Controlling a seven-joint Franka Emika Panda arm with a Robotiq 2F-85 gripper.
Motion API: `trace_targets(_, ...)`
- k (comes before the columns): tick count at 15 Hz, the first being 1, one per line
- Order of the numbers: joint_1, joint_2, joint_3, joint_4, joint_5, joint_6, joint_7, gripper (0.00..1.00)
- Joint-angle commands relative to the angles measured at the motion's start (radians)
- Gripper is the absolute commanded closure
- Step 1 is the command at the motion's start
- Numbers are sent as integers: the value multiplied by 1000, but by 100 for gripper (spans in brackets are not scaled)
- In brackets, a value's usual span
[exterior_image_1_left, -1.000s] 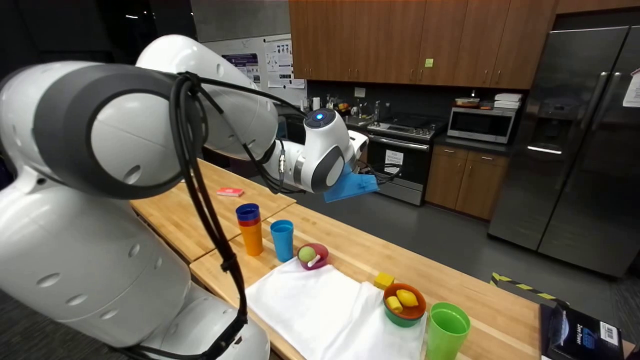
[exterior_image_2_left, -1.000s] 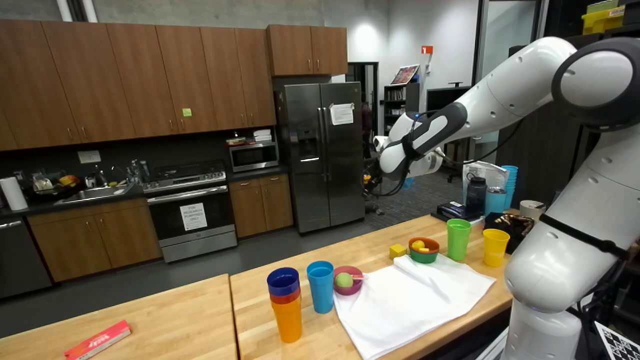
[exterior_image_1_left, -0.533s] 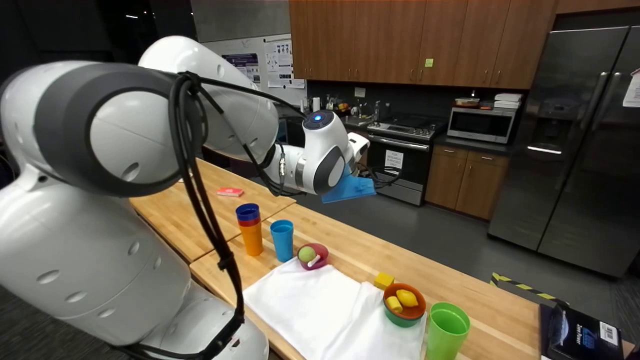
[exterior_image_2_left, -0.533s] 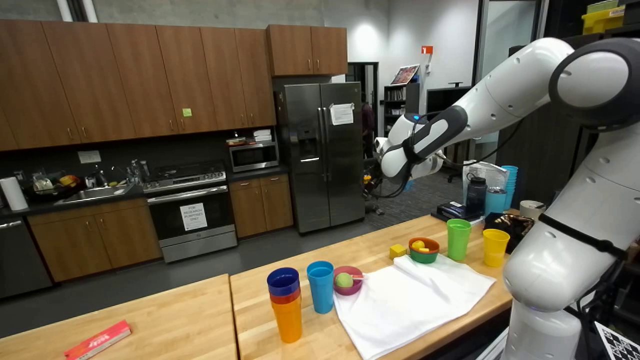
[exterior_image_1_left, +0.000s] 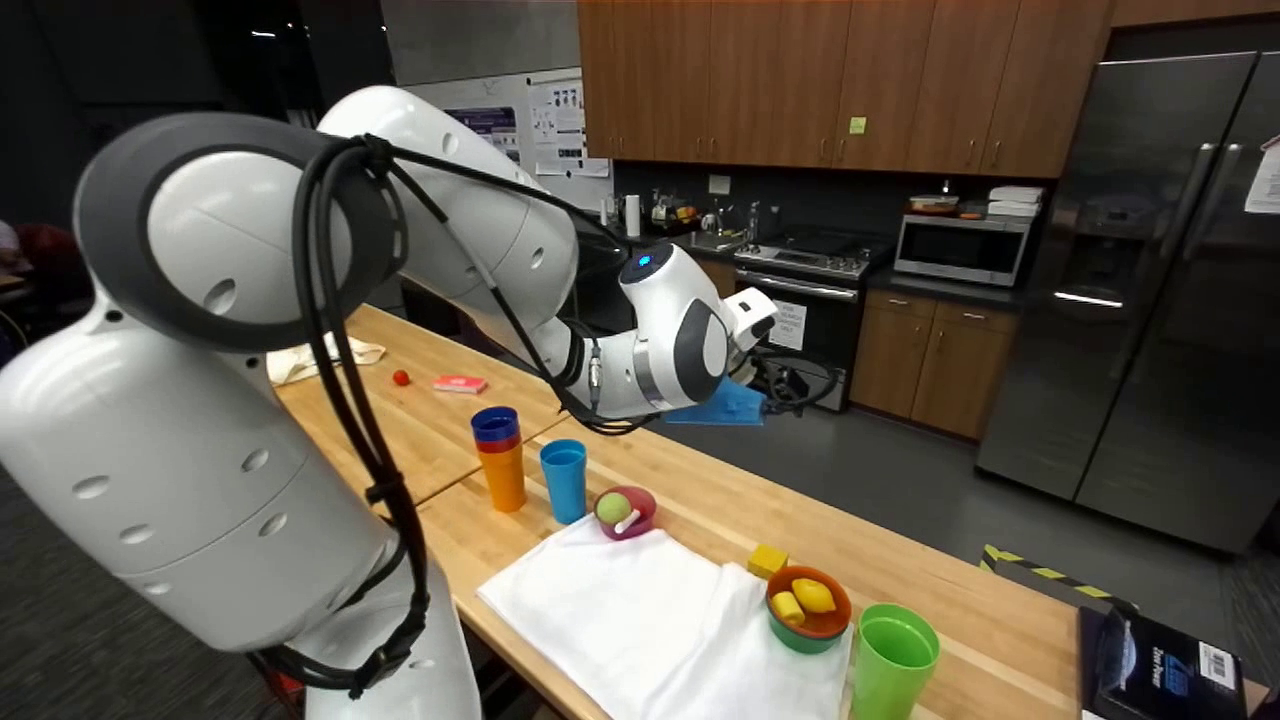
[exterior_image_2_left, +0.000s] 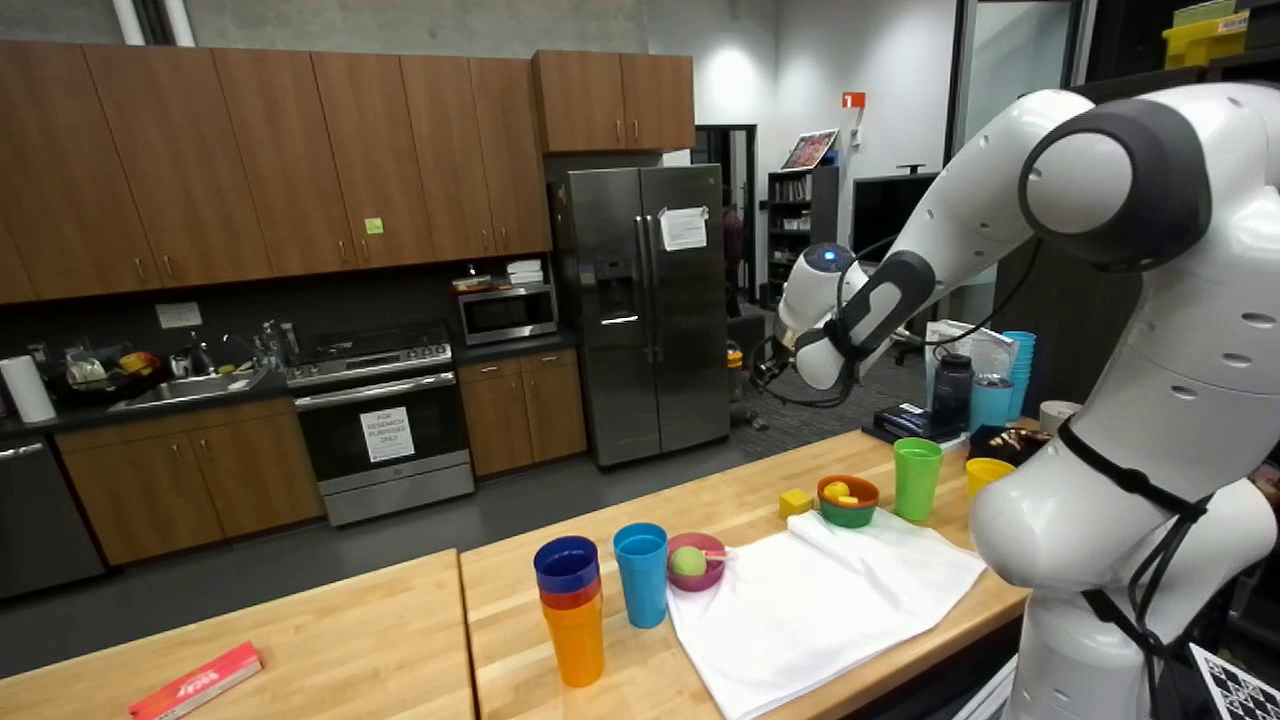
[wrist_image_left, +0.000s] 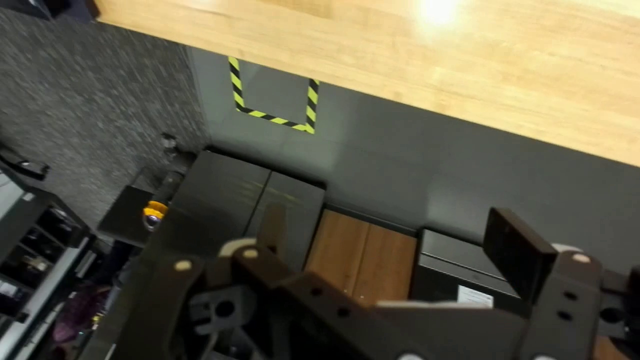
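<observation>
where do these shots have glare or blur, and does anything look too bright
Wrist view: a white glare spot on the wooden table, the carpet smeared into streaks, the hand dark and soft-edged. In an exterior view: a bright patch of light on the pale wall. In both exterior views: the white cloth very bright, its folds faint.

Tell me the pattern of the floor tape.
Yellow and black diagonal stripes; the floor tape shows best in the wrist view.
</observation>
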Motion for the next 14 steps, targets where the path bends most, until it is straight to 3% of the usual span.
trace_targets(1, -212, -6, 188, 82, -159, -136, 273, 0)
trace_targets(2, -248, -12, 232, 100, -197, -193, 353, 0)
trace_targets(3, -181, -1, 153, 58, -138, -112, 227, 0)
trace_targets(5, -226, -2, 213, 86, -170, -168, 310, 0)
trace_targets(8, -207, 11, 209, 89, -142, -148, 292, 0)
trace_targets(10, -180, 19, 214, 107, -75, -214, 286, 0)
trace_targets(12, -149, 41, 226, 145, 39, -391, 291, 0)
trace_targets(14, -162, 72, 255, 206, 52, -554, 331, 0)
